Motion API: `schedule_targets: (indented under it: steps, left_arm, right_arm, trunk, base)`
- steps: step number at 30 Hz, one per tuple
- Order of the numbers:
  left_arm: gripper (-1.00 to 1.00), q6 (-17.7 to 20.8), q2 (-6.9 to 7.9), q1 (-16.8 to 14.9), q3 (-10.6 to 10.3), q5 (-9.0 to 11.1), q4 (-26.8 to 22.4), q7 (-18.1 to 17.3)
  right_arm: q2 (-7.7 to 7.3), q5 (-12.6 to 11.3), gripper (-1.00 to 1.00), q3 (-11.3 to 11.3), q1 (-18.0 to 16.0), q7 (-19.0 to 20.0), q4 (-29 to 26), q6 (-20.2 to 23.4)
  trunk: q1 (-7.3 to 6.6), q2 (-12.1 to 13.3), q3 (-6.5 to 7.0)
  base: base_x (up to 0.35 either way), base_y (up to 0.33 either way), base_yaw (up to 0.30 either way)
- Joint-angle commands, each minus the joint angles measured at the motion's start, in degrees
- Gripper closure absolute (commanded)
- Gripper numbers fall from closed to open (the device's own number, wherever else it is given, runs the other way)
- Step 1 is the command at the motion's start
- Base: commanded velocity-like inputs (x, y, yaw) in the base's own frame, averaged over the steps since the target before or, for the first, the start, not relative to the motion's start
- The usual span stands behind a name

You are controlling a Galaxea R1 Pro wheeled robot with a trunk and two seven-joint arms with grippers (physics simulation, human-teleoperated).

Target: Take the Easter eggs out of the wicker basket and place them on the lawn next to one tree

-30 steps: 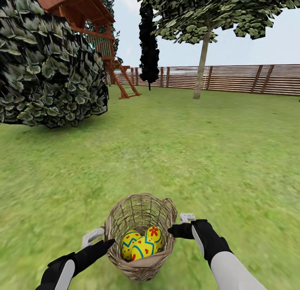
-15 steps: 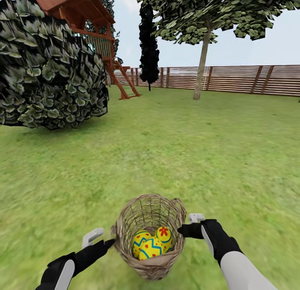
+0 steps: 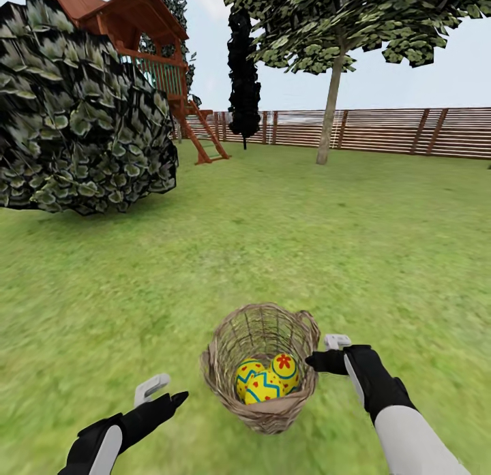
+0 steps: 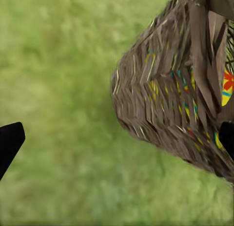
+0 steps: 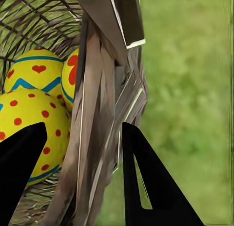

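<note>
Gripping the wicker basket (image 3: 262,366) rim, right pincer (image 3: 326,352), three Easter eggs (image 3: 267,379) inside, left pincer (image 3: 164,392) spread, empty

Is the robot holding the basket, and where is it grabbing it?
Yes. The right gripper holds the wicker basket by its rim wall, one jaw inside beside the eggs, one outside. The left gripper is open, holding nothing.

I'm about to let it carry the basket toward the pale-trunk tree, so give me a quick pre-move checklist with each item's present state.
1. All three Easter eggs in the wicker basket: ok.
2. Right gripper fingers straddling the basket wall: ok.
3. Grip firmly closed: cannot tell.
4. Left gripper supporting the basket: not ok, apart from it.
5. Basket upright: not ok, tilted.
6. Lawn toward the tree free of obstacles: ok.
</note>
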Motion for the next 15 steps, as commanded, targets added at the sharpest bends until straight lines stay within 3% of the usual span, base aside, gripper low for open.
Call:
schedule_targets:
  steps: [1, 15]
  left_arm:
    - [-1.00, 0.37, -0.07, -0.04, 0.20, -0.08, -0.04, -0.33]
    - [-1.00, 0.36, -0.07, -0.04, 0.20, -0.08, -0.04, -0.33]
  right_arm:
    - [-0.39, 0.27, 1.00, -0.19, -0.03, 0.50, -0.31, 0.78]
    - [-1.54, 0.32, 1.00, -0.18, -0.03, 0.68, -6.62, 5.44]
  trunk:
    - [-0.24, 0.39, 0.13]
    - [-3.31, 6.01, 2.64]
  base:
    - [0.000, 0.000, 0.000]
    - [0.000, 0.000, 0.000]
